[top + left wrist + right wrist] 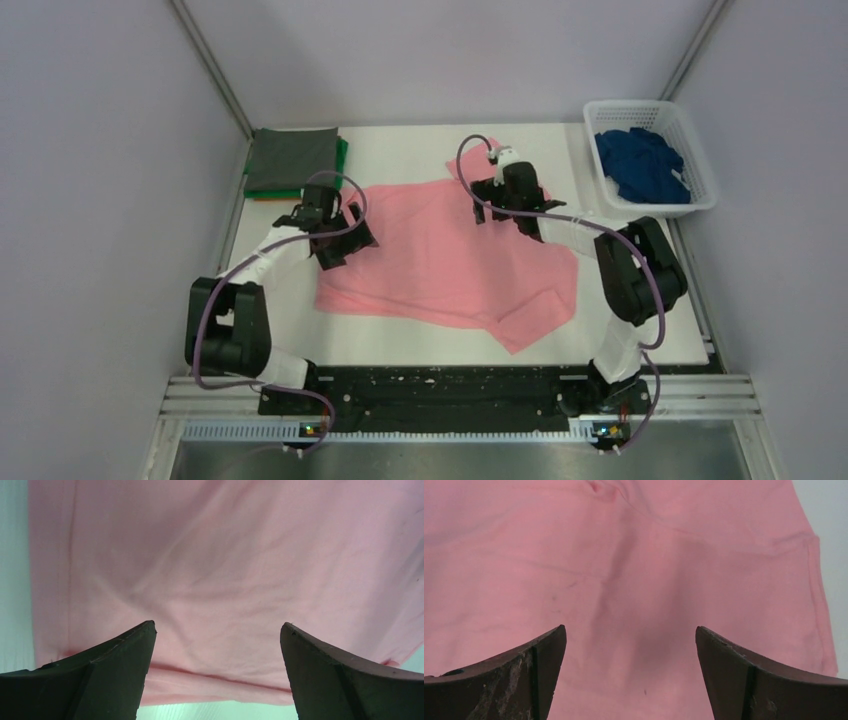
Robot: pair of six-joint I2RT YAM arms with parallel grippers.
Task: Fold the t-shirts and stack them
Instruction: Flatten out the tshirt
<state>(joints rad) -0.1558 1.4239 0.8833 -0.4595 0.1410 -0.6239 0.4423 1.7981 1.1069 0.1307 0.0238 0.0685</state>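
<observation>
A salmon-pink t-shirt lies spread on the white table, one sleeve pointing to the near right. My left gripper hovers over its left edge, open, with only pink cloth between the fingers. Above the shirt's far right part, my right gripper is open too, looking down on flat cloth. A folded stack of t-shirts sits at the far left, grey on top, green and orange edges below. A dark blue t-shirt lies crumpled in the basket.
The white lattice basket stands at the far right corner of the table. Grey walls close in the left, back and right. The black mounting rail with both arm bases runs along the near edge.
</observation>
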